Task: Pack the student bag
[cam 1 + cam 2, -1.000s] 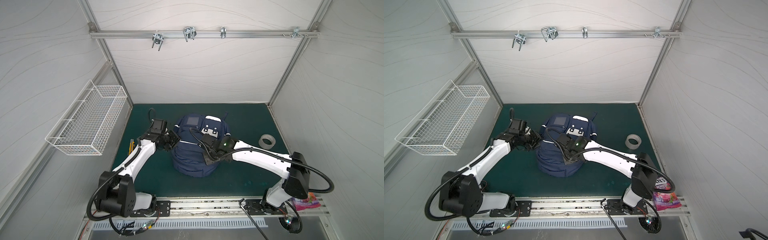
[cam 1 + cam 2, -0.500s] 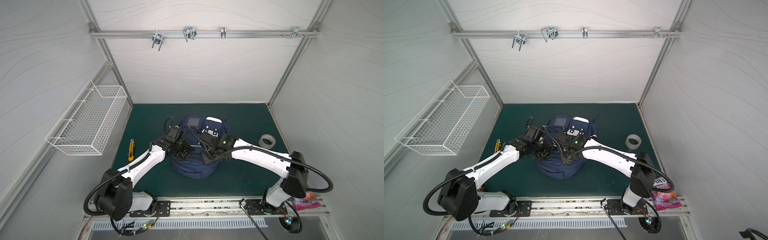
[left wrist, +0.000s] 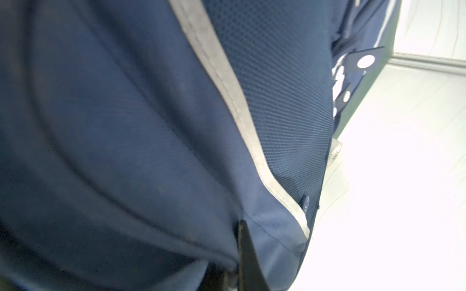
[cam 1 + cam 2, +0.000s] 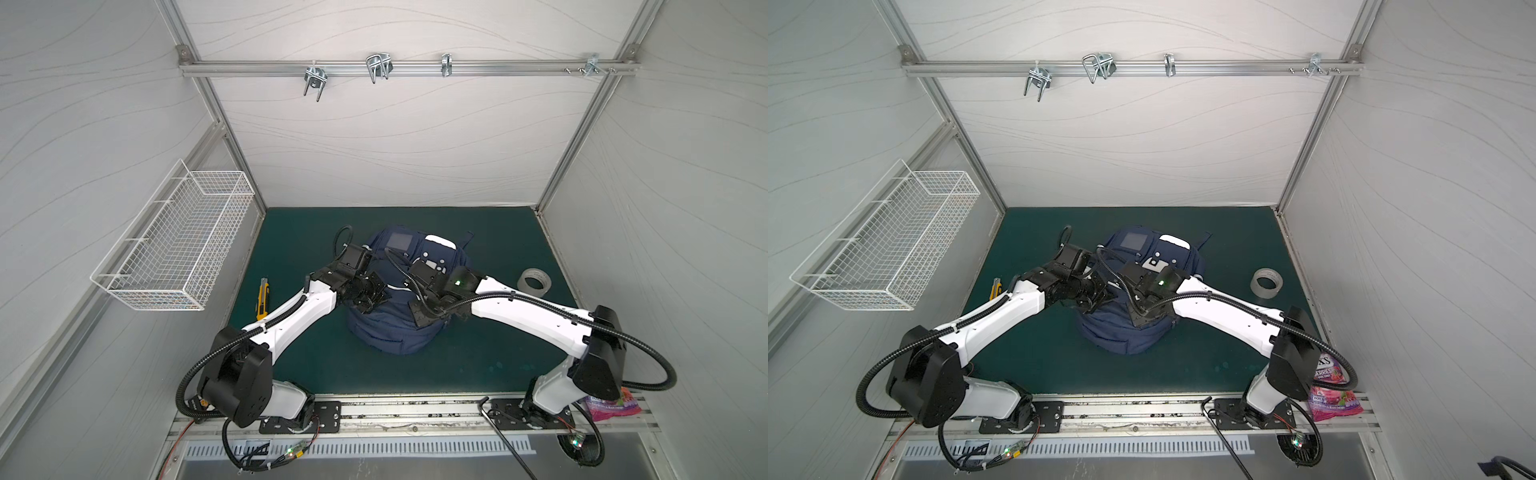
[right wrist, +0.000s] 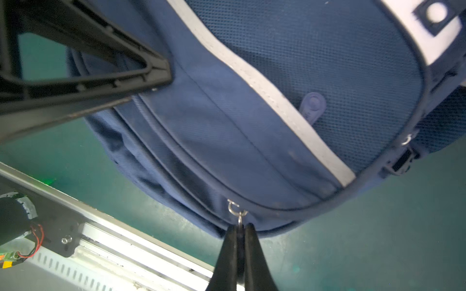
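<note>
The student bag [image 4: 397, 332] is a navy backpack with pale stripes, lying in the middle of the green mat in both top views [image 4: 1121, 336]. My left gripper [image 4: 371, 306] presses into the bag's upper left side. In the left wrist view it [image 3: 237, 241] is shut on a fold of the bag's fabric [image 3: 267, 234], and one finger is hidden under the cloth. My right gripper [image 5: 239, 228] is shut on the metal zipper pull [image 5: 237, 213] at the bag's near edge; in a top view it [image 4: 420, 321] sits on the bag's right side.
A yellow utility knife [image 4: 262, 296] lies on the mat left of the bag. A roll of tape [image 4: 536, 282] lies to the right. A candy packet [image 4: 1331, 395] rests on the front rail by the right arm's base. A white wire basket [image 4: 178, 245] hangs on the left wall.
My left arm swung in from the bag's left side onto its front, and its jaws closed on the fabric. The right gripper kept its hold on the zipper pull.
</note>
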